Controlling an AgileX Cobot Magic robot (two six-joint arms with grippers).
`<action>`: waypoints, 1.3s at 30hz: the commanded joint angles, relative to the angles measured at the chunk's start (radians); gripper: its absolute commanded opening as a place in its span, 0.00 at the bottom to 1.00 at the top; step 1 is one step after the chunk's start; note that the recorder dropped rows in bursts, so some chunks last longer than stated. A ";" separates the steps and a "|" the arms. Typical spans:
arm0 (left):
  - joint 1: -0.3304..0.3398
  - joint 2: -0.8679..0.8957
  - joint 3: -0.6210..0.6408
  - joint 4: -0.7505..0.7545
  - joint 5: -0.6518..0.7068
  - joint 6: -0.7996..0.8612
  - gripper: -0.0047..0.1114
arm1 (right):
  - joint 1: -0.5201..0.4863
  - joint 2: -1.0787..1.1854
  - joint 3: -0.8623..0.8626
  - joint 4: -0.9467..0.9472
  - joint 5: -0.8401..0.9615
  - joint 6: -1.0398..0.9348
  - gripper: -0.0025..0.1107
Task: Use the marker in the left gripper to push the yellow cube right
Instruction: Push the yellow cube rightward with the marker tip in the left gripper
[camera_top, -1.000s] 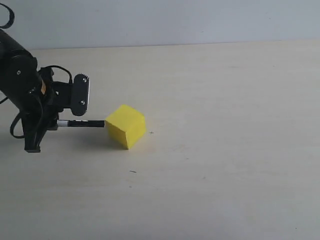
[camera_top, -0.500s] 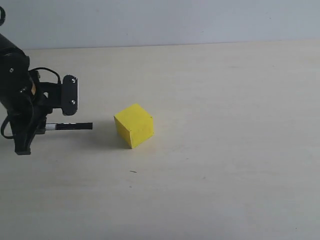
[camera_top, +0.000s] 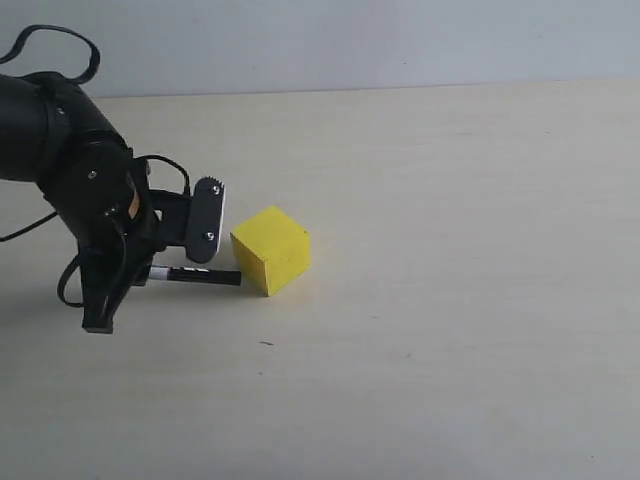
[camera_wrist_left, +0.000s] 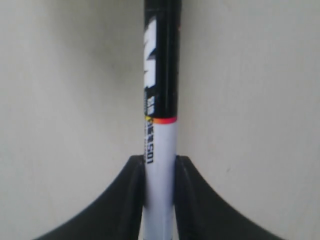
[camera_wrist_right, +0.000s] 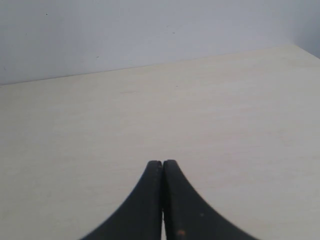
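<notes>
L gripper pinches the marker by its white barrel. In the wrist view the jaws are tight on both sides and the black cap end points straight up the image. Marker lies about level, low over the table. Cube sits left of centre, turned so an edge faces near. Cap tip is at its near-left face, low down, touching or just short, can't tell which. R gripper has jaws pressed together w/ nothing between, over bare table, cube not in its view

Handling, as a guess: cube looks light, rigid and sharp-edged, so it should slide easily on the smooth table, no crush risk. The face is angled to the push, so an off-centre poke will prob spin it or let the tip skid off toward near. Best contact is mid-face and low, so it slides rather than tips. Marker is stiff, but the barrel is slick and held far back, so side load could swivel it in the jaws; keep the push along its axis, slow
</notes>
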 joint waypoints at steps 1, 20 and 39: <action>0.055 -0.025 -0.007 0.038 0.024 -0.066 0.04 | -0.004 -0.006 0.004 0.000 -0.005 0.000 0.02; -0.088 0.016 -0.047 0.102 0.074 -0.176 0.04 | -0.004 -0.006 0.004 0.000 -0.005 0.000 0.02; -0.138 0.075 -0.102 0.012 -0.086 -0.185 0.04 | -0.004 -0.006 0.004 0.000 -0.002 0.000 0.02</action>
